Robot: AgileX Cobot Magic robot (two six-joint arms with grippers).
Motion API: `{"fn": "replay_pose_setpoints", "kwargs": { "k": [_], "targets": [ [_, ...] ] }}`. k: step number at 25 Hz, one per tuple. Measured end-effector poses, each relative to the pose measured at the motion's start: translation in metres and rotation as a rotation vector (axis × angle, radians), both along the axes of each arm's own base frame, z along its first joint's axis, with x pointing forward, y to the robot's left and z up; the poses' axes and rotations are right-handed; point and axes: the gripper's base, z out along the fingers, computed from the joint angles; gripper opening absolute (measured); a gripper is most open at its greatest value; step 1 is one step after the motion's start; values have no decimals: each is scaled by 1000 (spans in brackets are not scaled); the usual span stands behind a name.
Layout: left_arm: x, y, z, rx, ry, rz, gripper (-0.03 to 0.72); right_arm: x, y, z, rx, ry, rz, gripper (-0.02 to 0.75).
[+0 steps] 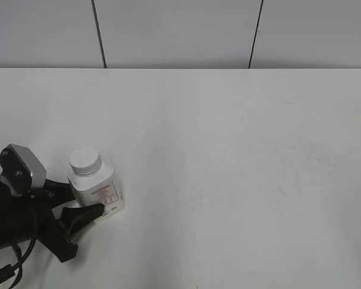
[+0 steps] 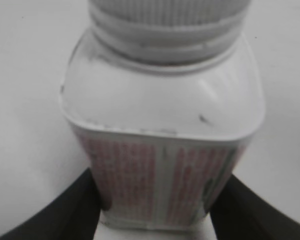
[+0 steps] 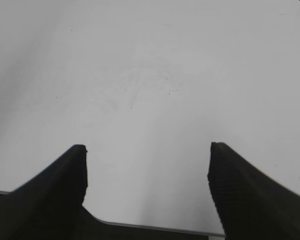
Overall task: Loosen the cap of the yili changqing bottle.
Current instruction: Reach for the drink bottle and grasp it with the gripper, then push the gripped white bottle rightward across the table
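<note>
Clamping the light, slick yili changqing bottle low, left gripper; spread right gripper should take ribbed cap at 12 o'clock.

Looking around my workspace, there's really not much besides the white tabletop, which is taking up basically the whole exterior view. It's showing a few faint scuffs and smudgy marks right of the middle, and similar light scratches are showing up on it in my right wrist view too. Behind it, a pale gray paneled wall is running across, with two dark seams splitting it.
</note>
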Motion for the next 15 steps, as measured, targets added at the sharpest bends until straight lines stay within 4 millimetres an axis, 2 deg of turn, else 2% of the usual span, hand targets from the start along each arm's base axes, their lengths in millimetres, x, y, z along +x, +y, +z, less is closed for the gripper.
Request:
{"fn": "replay_pose_setpoints", "kwargs": {
  "k": [8,13,15],
  "targets": [
    [0,-1,0,0,-1,-10,344,0,0,0,1,0,0,592],
    [-1,-6,0,-12,20,-99,342,0,0,0,1,0,0,592],
    [7,-9,2,-31,16,-130,342,0,0,0,0,0,0,592]
  ]
}}
